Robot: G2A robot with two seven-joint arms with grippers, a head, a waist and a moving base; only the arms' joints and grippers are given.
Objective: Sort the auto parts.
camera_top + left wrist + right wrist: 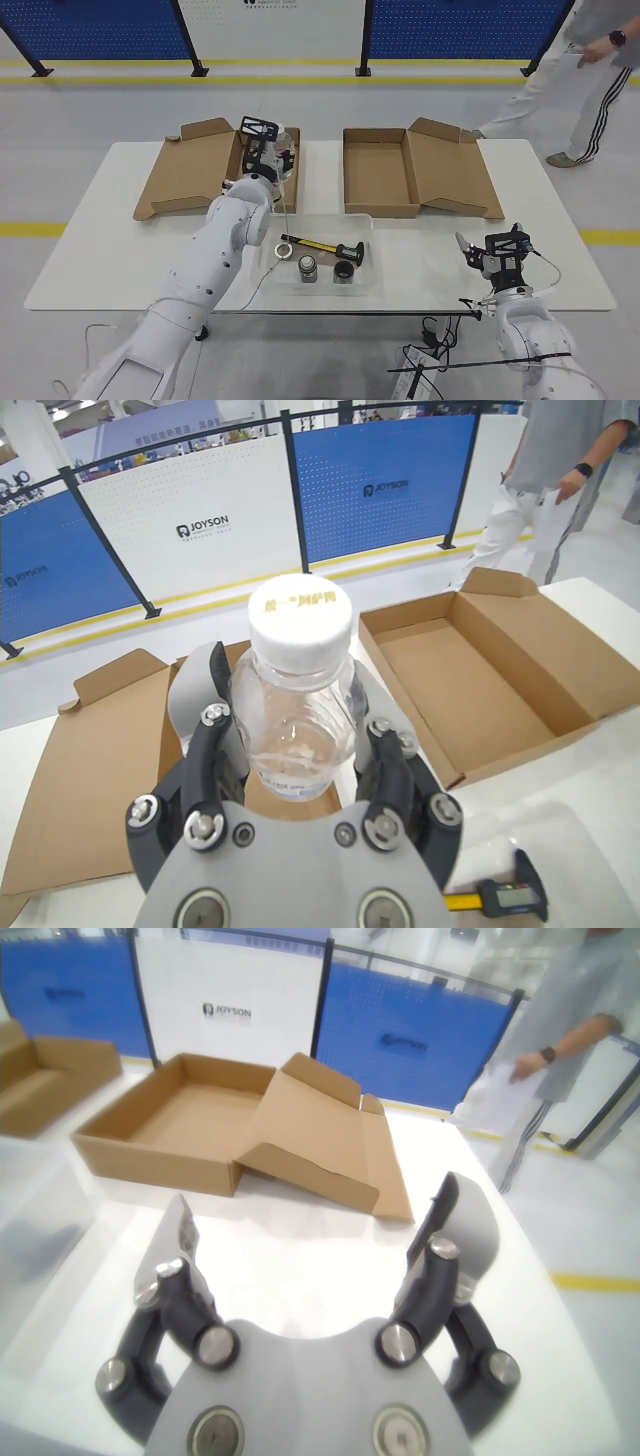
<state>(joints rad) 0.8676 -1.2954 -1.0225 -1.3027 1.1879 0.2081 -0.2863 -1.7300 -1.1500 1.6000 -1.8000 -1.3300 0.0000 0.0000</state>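
My left gripper [292, 695] is shut on a clear plastic bottle [292, 720] with a white cap, held over the left cardboard box [190, 175]. From above, the left gripper [272, 152] and bottle [284, 160] sit at that box's right side. The right cardboard box [375, 180] lies open in the middle back of the table. A clear tray [372, 285] near the front holds a digital caliper [322, 246] and two small dark cylinders [308, 268]. My right gripper [315, 1223] stands open above bare table at the front right, also seen from above [492, 250].
The digital caliper [500, 897] lies in the tray below my left wrist. The right box's lid flap [325, 1143] slopes down onto the table ahead of my right gripper. A cable [272, 262] trails from the left arm across the tray's left side.
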